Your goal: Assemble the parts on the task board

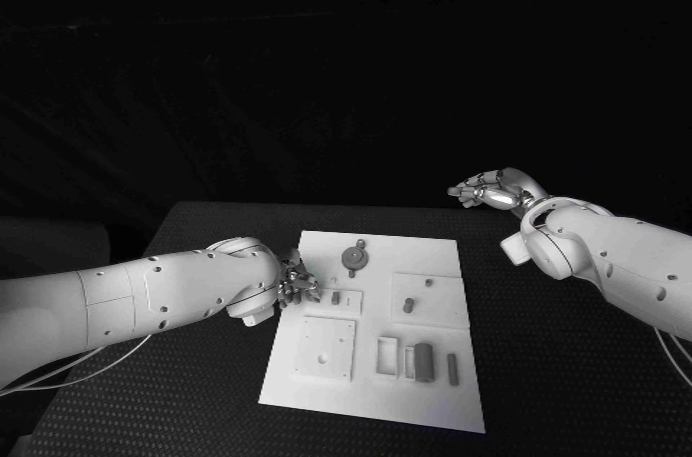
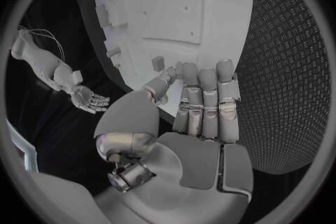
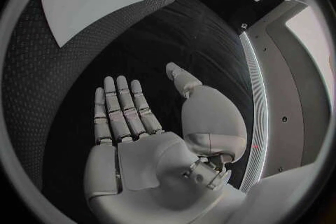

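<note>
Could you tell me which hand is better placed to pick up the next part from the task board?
Probably the left. The left hand sits at the task board's edge, fingers beside a small part. The right hand hangs open past the table's far edge, beyond the board's far corner.

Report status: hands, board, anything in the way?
Left hand nearly closed, fingers over the task board left edge. Right hand open, off the board. Grey parts on the board, one probably held. Nothing blocking.
</note>
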